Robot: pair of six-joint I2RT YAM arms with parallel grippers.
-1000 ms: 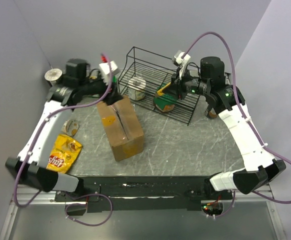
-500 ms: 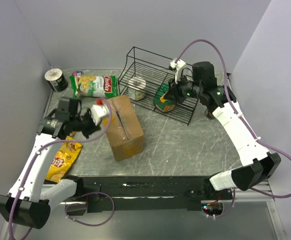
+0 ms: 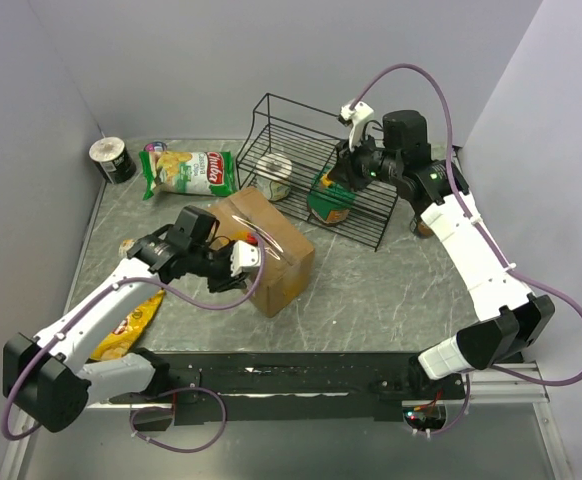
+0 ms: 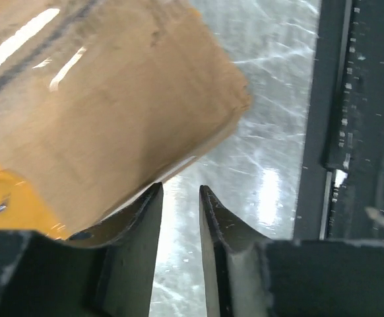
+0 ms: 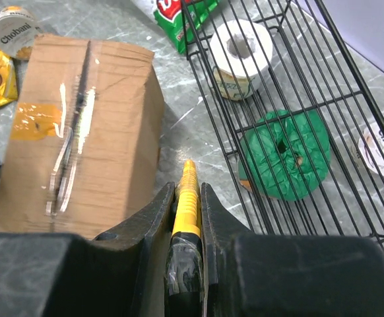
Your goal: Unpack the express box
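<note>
The grey, marbled counter (image 3: 391, 290) is enclosed by plain grey walls on three sides.

1. Task item. The express box (image 3: 271, 245) lies left of centre on the counter. Its top seam is sealed with clear tape and an orange patch, so unpacking has not started.
2. Change. In the last second the express box has turned and moved right. The left arm has swung from the far-left corner to the near-left side of the box.
3. Left claw (image 4: 180, 190). The jaws stand a narrow gap apart and hold nothing. One box edge sits just above the left finger. This looks like a repositioning push that turned the seam toward the right arm.
4. Right claw (image 5: 187, 188). It is closed on a slim yellow tool (image 5: 188, 178), probably a cutter. It hangs beside the black wire basket (image 3: 281, 110), well apart from the box.
5. Surroundings.
   - The basket holds a white roll (image 5: 241, 46) and a green bundle (image 5: 286, 153).
   - A green snack bag (image 3: 186, 170) and a tin (image 3: 111, 158) lie far left.
   - A yellow chip bag (image 3: 136, 318) lies near left.
   - A yoghurt cup (image 5: 14, 28) stands left of the box.
6. Obstruction. Only open counter lies between the tool and the seam.
</note>
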